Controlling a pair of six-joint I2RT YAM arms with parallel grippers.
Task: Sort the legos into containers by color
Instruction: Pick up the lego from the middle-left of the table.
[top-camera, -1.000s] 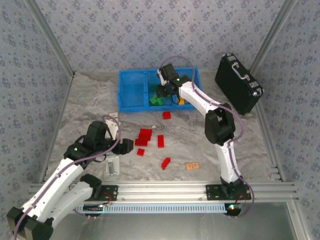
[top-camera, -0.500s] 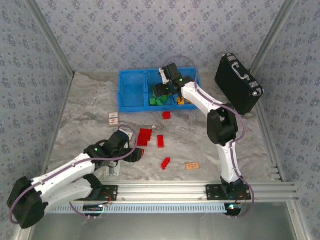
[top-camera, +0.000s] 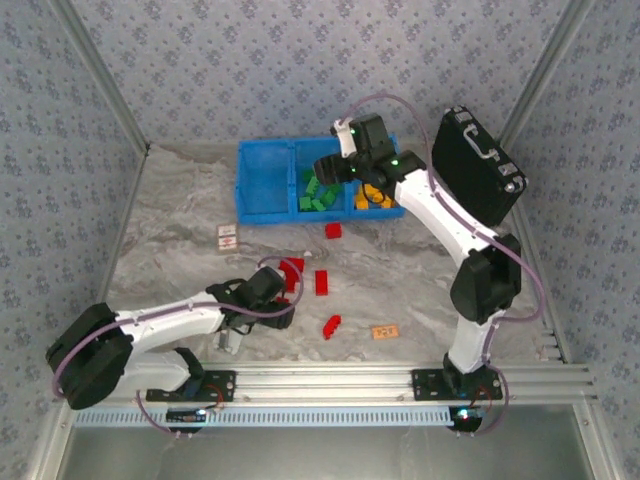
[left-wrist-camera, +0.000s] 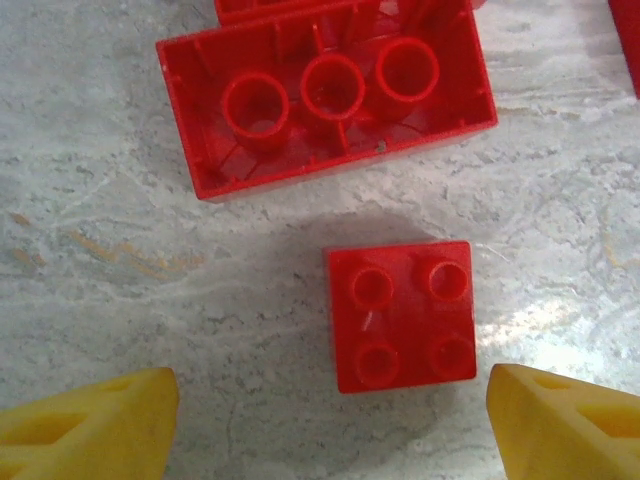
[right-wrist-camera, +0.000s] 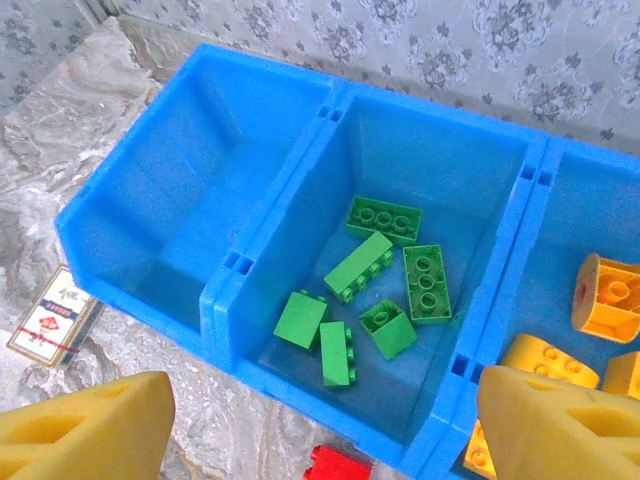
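As the right hand (right-wrist-camera: 325, 425) spreads its fingers (right-wrist-camera: 90, 430) wide above the middle compartment (right-wrist-camera: 440, 150) of the blue tray (right-wrist-camera: 230, 290), it holds nothing. A second ago it was only about half open, so I judge it has just dropped a piece among the green bricks (right-wrist-camera: 358, 266) below. Meanwhile the left hand (left-wrist-camera: 330, 428) has swung in from the left side of the bench (left-wrist-camera: 120, 280). It now hangs open over a small red brick (left-wrist-camera: 402, 315), one finger on each side, touching nothing. A large red brick (left-wrist-camera: 330, 95) lies upside down just beyond it.

Green looks finished, since no green piece is left on the bench. Red comes next, probably bound for the bare left compartment (right-wrist-camera: 190, 200).

Six green bricks lie in the middle compartment. At least three orange bricks (right-wrist-camera: 610, 297) sit in the right compartment (right-wrist-camera: 600, 190), with more cut off at the edge. At least five red bricks (top-camera: 321, 282) lie on the bench, though the left arm hides part of the cluster.
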